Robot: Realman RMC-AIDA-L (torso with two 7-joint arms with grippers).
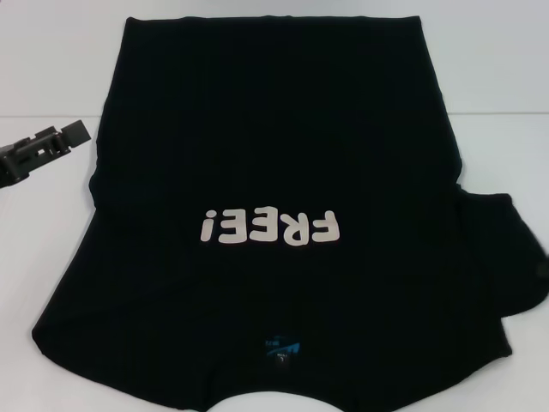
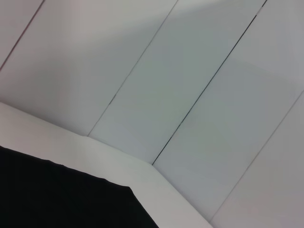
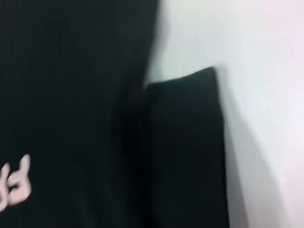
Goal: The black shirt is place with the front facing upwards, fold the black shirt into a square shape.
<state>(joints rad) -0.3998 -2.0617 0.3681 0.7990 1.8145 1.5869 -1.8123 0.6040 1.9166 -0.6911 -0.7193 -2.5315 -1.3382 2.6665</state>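
The black shirt lies flat on the white table, front up. Its cream letters "FREE!" read upside down in the head view. The small blue neck label is at the near edge. One sleeve sticks out on the right side; no sleeve shows on the left side. My left gripper hovers beside the shirt's left edge, apart from the cloth. The right wrist view shows the shirt body, the sleeve and part of the letters. My right gripper is out of view.
The left wrist view shows a corner of the shirt, the table's far edge and grey wall panels behind it. Bare white table lies on both sides of the shirt.
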